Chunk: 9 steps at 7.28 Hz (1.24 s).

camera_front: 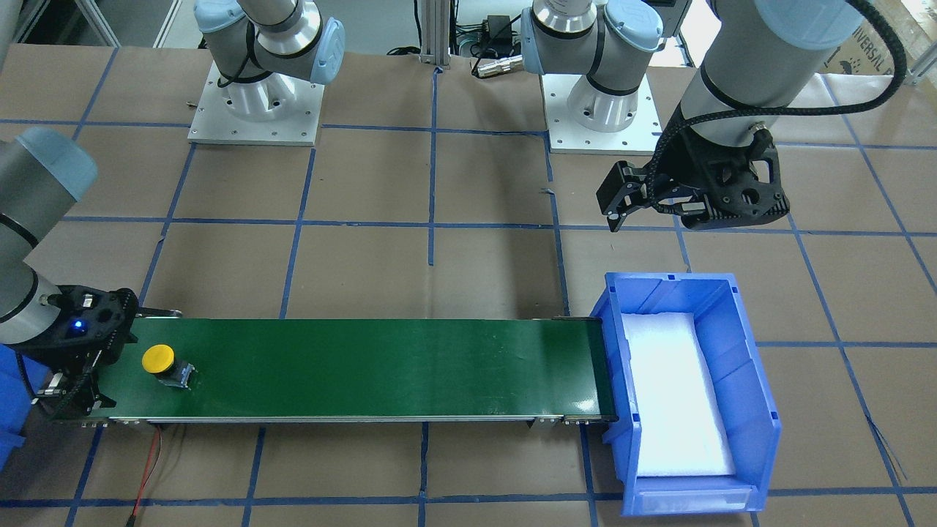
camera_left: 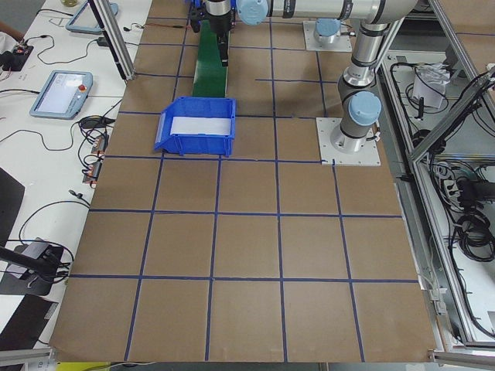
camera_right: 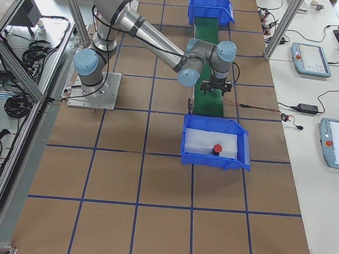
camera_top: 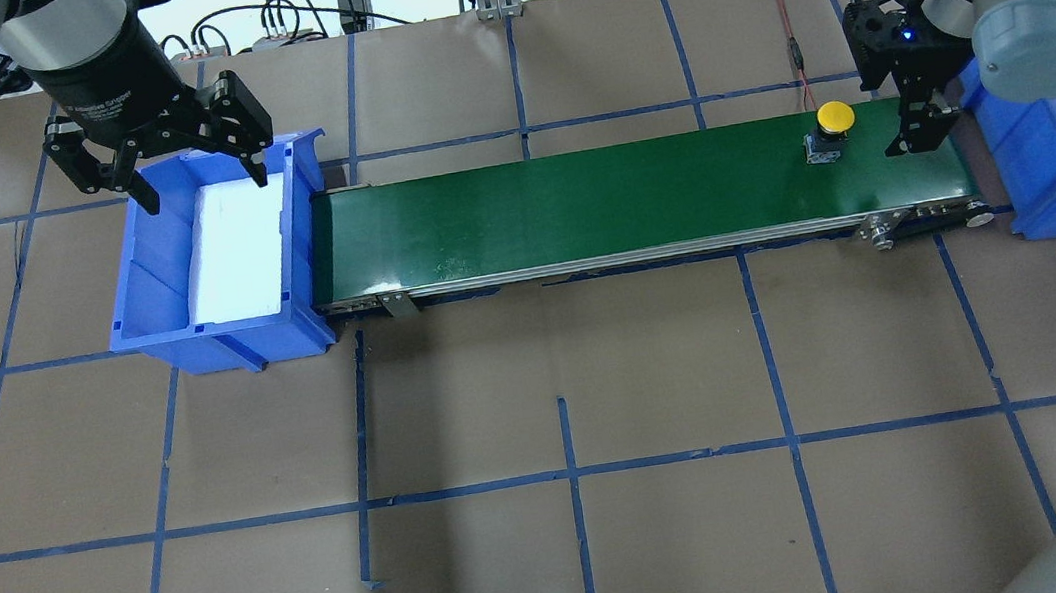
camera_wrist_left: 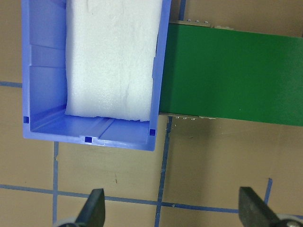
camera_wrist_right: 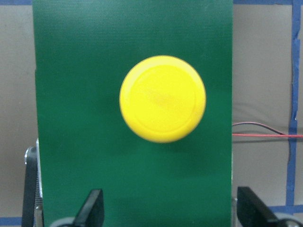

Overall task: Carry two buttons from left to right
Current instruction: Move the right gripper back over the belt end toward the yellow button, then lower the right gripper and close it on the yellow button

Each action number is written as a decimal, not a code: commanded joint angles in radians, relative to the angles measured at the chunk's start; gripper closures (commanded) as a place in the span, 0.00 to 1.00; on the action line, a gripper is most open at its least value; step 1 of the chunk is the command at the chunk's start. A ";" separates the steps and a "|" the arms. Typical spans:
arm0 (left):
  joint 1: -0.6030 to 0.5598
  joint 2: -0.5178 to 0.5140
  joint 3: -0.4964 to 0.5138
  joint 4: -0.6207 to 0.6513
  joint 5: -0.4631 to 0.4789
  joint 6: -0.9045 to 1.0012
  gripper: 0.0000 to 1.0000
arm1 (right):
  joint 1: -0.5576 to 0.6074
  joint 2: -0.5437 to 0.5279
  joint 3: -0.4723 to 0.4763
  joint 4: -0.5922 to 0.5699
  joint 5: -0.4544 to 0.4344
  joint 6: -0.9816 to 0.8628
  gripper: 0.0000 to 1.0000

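Jaws apart, right gripper (camera_wrist_right: pixel 171 215) pointed down over the yellow button (camera_top: pixel 834 120) on the conveyor belt (camera_top: pixel 577 200); left gripper (camera_top: pixel 202 185), also spread, hung above the left bin (camera_top: pixel 134 284); red button (camera_right: pixel 217 149) sat in the right bin (camera_right: pixel 214 162).

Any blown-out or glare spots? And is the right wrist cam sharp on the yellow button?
Exterior front-facing: foam pad in the blue bin is blown out, no texture; small glare patch on the conveyor belt at its bin end. Right wrist: yellow button sharp, belt weave visible; fingertips of the right gripper soft at the bottom edge.
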 commanded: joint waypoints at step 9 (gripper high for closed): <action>-0.002 0.002 -0.002 -0.002 0.000 0.000 0.00 | 0.014 0.011 0.011 -0.006 0.006 0.017 0.00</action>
